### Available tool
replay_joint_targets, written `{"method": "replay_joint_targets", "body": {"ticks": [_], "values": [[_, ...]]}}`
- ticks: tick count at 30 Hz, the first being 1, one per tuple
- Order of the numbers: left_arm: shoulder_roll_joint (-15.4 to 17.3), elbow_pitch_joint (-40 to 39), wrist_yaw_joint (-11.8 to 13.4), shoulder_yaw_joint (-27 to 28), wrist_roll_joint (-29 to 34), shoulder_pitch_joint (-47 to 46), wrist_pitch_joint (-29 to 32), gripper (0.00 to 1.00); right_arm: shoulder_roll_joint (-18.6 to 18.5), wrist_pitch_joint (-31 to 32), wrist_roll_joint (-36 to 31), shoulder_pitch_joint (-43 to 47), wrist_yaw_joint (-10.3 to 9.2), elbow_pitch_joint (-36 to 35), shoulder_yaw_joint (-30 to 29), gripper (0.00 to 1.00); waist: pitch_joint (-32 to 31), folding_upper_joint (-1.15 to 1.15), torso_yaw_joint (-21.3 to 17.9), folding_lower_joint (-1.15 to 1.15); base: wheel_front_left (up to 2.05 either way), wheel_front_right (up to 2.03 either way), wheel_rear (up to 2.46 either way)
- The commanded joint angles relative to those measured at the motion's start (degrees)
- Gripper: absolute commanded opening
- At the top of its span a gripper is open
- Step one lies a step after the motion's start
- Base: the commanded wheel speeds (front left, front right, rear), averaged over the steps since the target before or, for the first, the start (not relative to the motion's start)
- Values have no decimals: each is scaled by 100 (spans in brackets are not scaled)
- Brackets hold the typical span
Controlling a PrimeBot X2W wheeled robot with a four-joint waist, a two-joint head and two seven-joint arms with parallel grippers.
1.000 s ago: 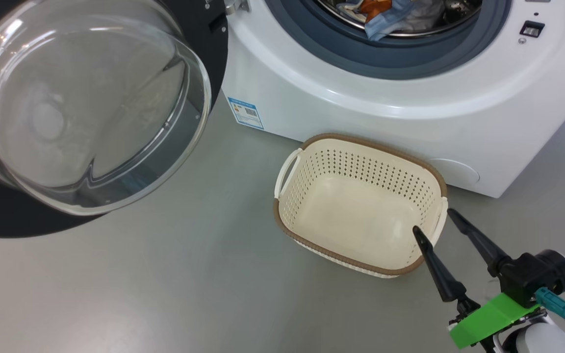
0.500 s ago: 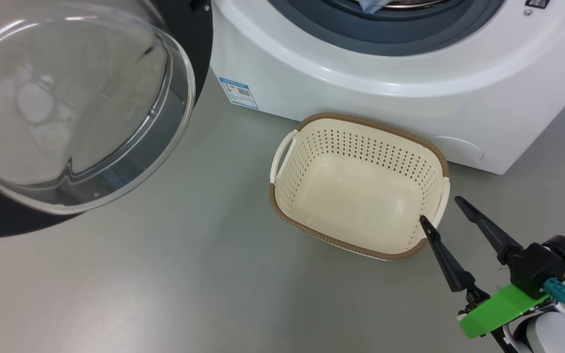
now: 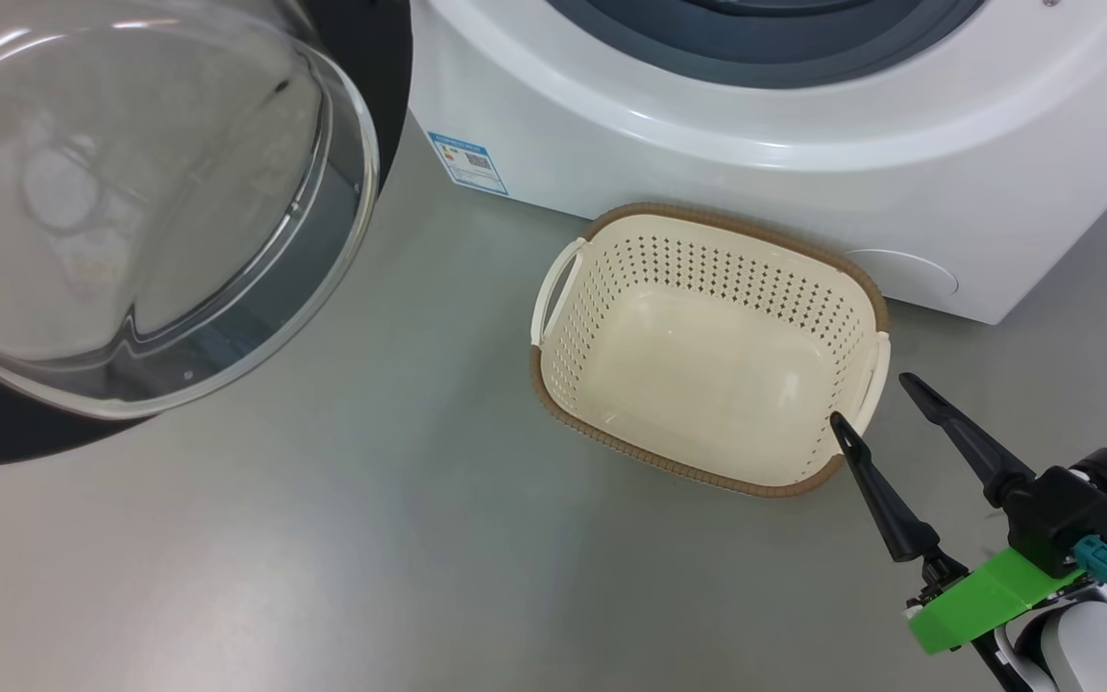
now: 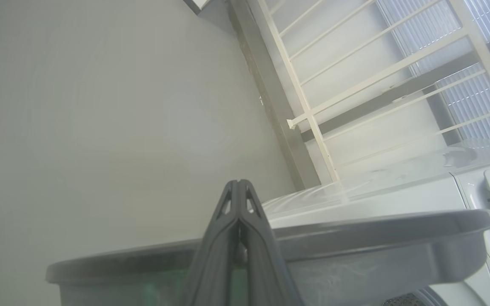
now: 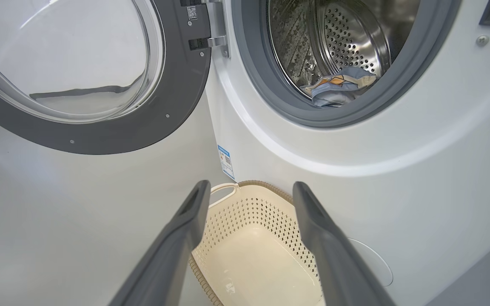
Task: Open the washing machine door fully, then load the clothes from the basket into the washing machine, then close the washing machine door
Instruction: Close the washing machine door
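- The right gripper [image 3: 869,399] was seen at the lower right of the head view, its fingers spread wide with nothing held.
- The left gripper [image 4: 237,187] was pressed shut, with nothing gripped.
- The basket [image 3: 707,279] was found at centre frame, just beside the right fingertips, before the washing machine [image 3: 755,183].
- The clothes [image 5: 338,87] were lodged in the drum.
- The washing machine door [image 3: 131,211] was swung open at upper left.

Head camera looks steeply down on the basket [image 3: 707,279] at frame centre, the washing machine [image 3: 707,125] across the top. The low right wrist camera faces both from close in. The left wrist camera looks out across the floor to a wall [image 4: 79,106] and railing [image 4: 355,63].
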Motion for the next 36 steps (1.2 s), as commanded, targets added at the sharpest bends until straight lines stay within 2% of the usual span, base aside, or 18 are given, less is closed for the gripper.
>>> {"method": "replay_joint_targets", "body": {"ticks": [1, 15, 36], "values": [[318, -131, 7, 37, -22, -23, 156, 0, -39, -28, -58, -67, 9, -144, 118, 100, -2, 0, 6, 0, 0, 0, 0], [161, -922, -131, -259, -164, 512, 1172, 0, 30, -28, -32, -36, 9, -87, 75, 100, -230, 0, 51, 0, 0, 0, 0], [60, -2370, -167, -412, -681, 1256, 2137, 0, 186, -28, -22, 175, 9, -90, -79, 100, -648, 0, 20, 0, 0, 0, 0]]}}
